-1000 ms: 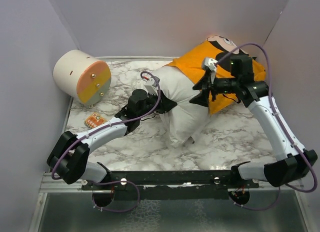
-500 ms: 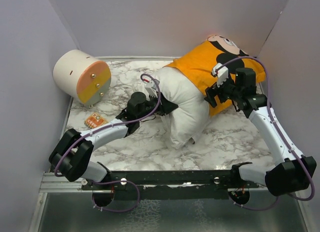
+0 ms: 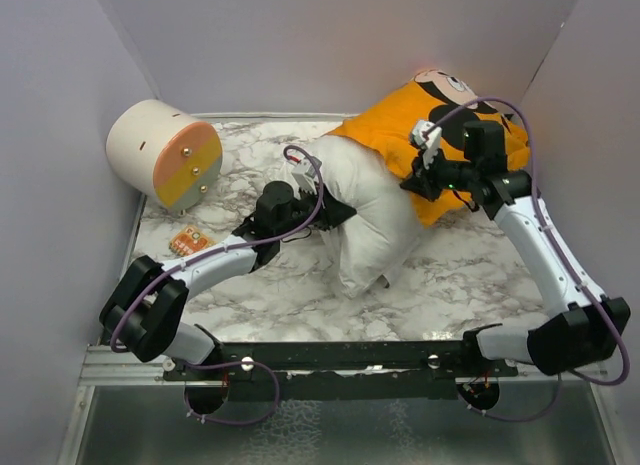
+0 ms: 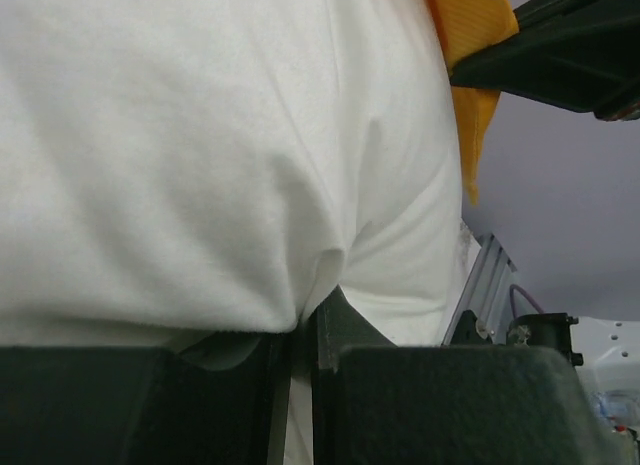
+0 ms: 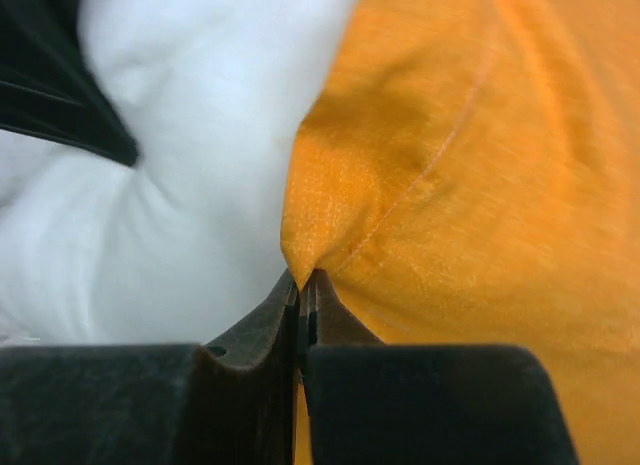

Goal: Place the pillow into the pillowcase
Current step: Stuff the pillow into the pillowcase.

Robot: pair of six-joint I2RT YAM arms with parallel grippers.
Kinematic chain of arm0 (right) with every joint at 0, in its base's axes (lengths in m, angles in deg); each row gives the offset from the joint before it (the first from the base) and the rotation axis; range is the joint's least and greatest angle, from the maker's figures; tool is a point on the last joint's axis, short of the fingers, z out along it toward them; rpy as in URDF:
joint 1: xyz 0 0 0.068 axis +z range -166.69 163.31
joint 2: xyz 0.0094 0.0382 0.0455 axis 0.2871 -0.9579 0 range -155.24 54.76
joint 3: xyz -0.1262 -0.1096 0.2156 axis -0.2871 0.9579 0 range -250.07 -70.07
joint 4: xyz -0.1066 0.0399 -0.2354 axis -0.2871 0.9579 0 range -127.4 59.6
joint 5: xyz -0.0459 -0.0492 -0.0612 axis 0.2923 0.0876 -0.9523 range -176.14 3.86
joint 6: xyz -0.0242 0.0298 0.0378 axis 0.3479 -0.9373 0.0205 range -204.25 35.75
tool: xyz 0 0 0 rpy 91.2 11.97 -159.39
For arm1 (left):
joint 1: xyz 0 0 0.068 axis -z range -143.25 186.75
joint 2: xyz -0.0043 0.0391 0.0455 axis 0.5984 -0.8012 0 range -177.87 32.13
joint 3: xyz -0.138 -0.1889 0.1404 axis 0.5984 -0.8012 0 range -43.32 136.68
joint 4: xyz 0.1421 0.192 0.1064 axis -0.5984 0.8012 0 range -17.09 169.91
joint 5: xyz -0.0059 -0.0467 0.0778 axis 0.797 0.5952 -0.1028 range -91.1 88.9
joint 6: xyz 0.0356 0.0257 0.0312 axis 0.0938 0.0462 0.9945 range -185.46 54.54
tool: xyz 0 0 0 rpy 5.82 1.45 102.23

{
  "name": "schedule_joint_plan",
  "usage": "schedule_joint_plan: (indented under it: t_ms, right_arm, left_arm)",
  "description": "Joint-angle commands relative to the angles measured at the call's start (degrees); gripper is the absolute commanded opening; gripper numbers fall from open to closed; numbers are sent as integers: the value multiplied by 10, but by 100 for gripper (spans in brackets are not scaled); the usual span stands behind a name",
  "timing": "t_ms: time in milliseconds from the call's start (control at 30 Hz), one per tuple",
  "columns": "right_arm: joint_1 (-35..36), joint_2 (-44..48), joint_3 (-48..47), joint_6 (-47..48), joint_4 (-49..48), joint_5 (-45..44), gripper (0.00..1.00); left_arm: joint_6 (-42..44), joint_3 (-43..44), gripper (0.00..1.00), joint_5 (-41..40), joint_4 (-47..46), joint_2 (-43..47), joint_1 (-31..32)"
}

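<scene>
On the marble-patterned bench [image 3: 470, 275], toward its far right corner, the white pillow [image 3: 375, 210] is lying bent in a curve. Its far end is sitting inside the orange-yellow pillowcase [image 3: 395, 135], and its near half is bulging out bare toward the middle of the bench. The pillowcase is leaning against the right wall, and part of its Mickey Mouse face [image 3: 447, 85] is showing at the top.

We are pressing our left tool [image 3: 335, 213] into the pillow's left flank. The left wrist view is showing its jaws drawn nearly together, pinching a fold of white pillow fabric.

We are reaching our right tool [image 3: 415, 175] in from the right to the open hem of the pillowcase, where orange cloth is meeting white. The right wrist view is showing those jaws closed tight on a pucker of the orange hem, with the pillow bulging just beside it.

At the far left a cream cylinder [image 3: 165, 153] with an orange-and-yellow end is resting on its side, well apart from the pillow. A small orange card [image 3: 187, 242] is lying on the bench near it.
</scene>
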Motion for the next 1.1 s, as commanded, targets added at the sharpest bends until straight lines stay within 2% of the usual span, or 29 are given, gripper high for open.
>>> schedule_joint_plan:
  t_ms: [0,100,133,200,300,367,433,500,533,667,800,1000,1067]
  right_arm:
    - [117,-101,-156,18,113,232,0]
    - [165,-166,-263,43,180,304,0]
    - [166,-173,-277,44,185,335,0]
    - [166,-171,-269,35,174,323,0]
    - [135,-139,-178,-17,93,252,0]
    - [85,-115,-107,-55,30,251,0]
    - [43,-99,-60,-61,16,269,0]
    - [18,-75,-19,-53,11,287,0]
    - [14,-59,1,-44,6,282,1]
    - [10,-15,50,-27,-7,269,16]
    - [-6,2,53,-22,-7,304,34]
    - [-74,34,51,-18,-1,411,61]
    - [-110,50,58,-32,-18,449,64]
  left_arm:
    - [32,68,4,37,-13,-28,2]
    - [46,100,4,39,-3,-39,2]
    - [48,105,3,39,-3,-40,2]
    - [47,102,3,37,-11,-39,2]
    - [43,74,3,36,-35,-35,2]
    - [46,55,4,45,-55,-34,2]
    - [52,35,5,62,-78,-30,2]
    - [55,18,14,67,-84,-23,2]
    - [56,13,25,67,-77,-18,2]
    - [54,-6,53,57,-18,33,2]
    - [63,-29,68,43,89,126,2]
    - [72,-45,75,39,232,277,2]
    - [63,-45,75,42,258,308,2]
